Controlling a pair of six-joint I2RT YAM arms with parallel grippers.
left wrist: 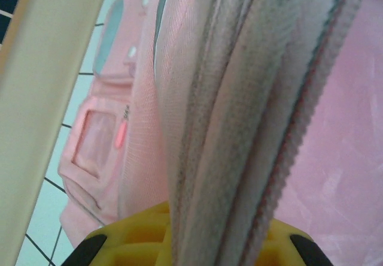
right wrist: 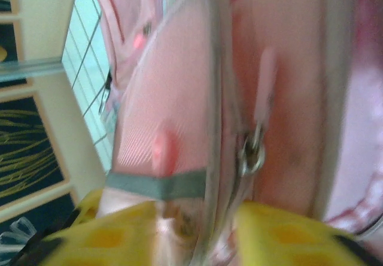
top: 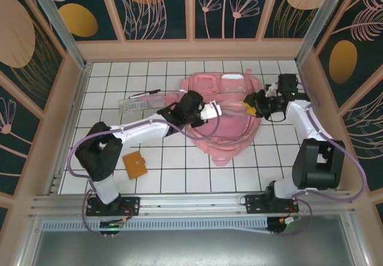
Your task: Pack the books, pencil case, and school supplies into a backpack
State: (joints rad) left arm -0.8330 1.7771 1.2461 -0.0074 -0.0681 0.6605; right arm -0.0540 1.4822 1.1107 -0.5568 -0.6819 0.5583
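The pink backpack (top: 230, 131) lies flat in the middle of the tiled table. My left gripper (top: 208, 111) is at its left opening edge. In the left wrist view it (left wrist: 194, 233) is shut on the grey-white zip edge (left wrist: 239, 128) of the backpack (left wrist: 353, 128). My right gripper (top: 251, 106) is at the bag's right rim. Its yellow fingers (right wrist: 114, 239) stand apart, and the rim of the backpack (right wrist: 287, 68) and a metal zip pull (right wrist: 254, 152) lie between them (right wrist: 194, 221). The orange-brown notebook (top: 134, 165), the clear pencil case (top: 140, 104) and a loose pen (top: 145, 92) lie on the table to the left.
Dark teal walls (top: 72, 110) with beige frames fence the table on three sides. The left arm (top: 137, 128) stretches across the tiles between the notebook and the pencil case. White tiles in front of the backpack (top: 197, 170) are bare.
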